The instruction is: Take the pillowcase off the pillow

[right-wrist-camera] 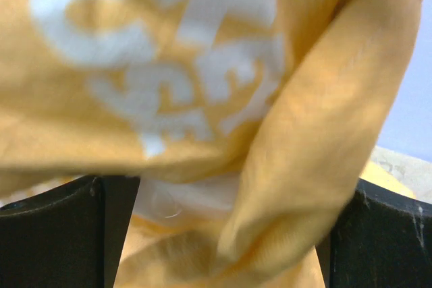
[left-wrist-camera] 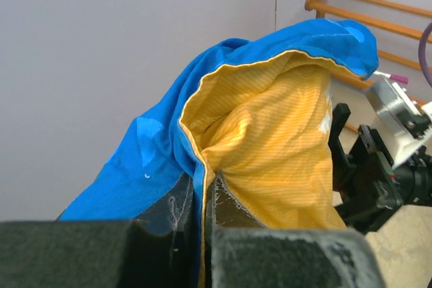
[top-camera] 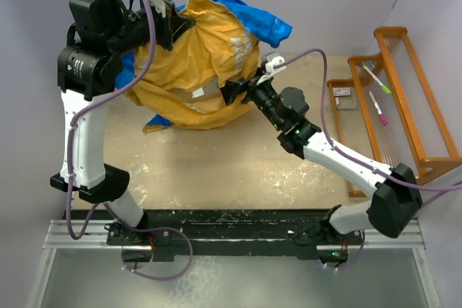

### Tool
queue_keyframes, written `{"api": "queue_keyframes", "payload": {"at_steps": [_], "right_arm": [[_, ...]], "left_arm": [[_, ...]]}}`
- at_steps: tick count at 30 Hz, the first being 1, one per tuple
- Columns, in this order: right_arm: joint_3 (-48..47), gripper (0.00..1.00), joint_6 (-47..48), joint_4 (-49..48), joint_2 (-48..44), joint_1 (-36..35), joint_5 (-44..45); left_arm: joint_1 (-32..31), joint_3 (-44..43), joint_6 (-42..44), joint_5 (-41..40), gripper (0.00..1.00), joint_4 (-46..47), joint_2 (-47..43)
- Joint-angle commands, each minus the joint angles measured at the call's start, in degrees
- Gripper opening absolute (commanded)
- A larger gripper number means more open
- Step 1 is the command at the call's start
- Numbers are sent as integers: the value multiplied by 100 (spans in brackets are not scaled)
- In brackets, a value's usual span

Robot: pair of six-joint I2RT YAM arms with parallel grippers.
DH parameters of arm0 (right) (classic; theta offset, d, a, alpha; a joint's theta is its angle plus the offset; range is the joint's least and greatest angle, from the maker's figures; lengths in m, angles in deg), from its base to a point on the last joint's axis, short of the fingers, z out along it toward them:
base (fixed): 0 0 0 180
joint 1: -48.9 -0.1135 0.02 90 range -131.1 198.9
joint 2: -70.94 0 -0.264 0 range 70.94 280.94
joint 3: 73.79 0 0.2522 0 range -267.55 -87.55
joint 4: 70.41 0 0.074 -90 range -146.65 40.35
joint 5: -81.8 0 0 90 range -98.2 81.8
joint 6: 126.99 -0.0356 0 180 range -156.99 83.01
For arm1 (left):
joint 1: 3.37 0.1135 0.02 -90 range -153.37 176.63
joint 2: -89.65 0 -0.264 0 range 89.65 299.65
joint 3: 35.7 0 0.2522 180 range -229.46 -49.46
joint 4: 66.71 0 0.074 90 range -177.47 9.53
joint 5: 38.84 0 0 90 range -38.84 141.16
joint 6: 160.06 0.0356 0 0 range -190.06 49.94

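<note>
The pillowcase (top-camera: 198,55) is bunched at the back of the table, mostly yellow-orange side out, with blue showing at the top right (top-camera: 267,25). My left gripper (top-camera: 175,28) is raised at its upper left and shut on its hem, blue on one side and orange on the other (left-wrist-camera: 202,183). My right gripper (top-camera: 232,91) is at the bundle's lower right, its jaws wide apart with orange folds between them (right-wrist-camera: 226,234). A white strip (right-wrist-camera: 189,197) under the folds may be the pillow; the rest of the pillow is hidden.
A wooden rack (top-camera: 415,99) stands at the right with two pens (top-camera: 377,78) and a small card (top-camera: 341,92) on it. Grey walls close the back and the sides. The beige table top (top-camera: 216,171) lies between the bundle and the arm bases.
</note>
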Motion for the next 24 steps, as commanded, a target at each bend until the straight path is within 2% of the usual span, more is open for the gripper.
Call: {"api": "queue_keyframes", "payload": {"at_steps": [1, 4, 10, 14, 19, 24], "right_arm": [[423, 100, -263, -669, -845, -59, -419], [806, 100, -342, -379, -1553, -61, -496], [984, 99, -695, -18, -2593, -63, -877], [639, 95, -906, 137, -2359, -62, -1592], [136, 91, -1028, 469, -1772, -58, -2060], [221, 91, -1013, 509, -1646, -48, -1844]], "left_arm": [[-41, 306, -551, -218, 0, 1514, -403], [-45, 609, -582, -478, 0, 1832, -526], [-270, 27, -648, -402, 0, 1728, -327], [-547, -125, -677, -337, 0, 1675, -312], [-632, -314, -774, -61, 0, 1759, -424], [-632, -81, -410, -190, 0, 1921, -766]]}}
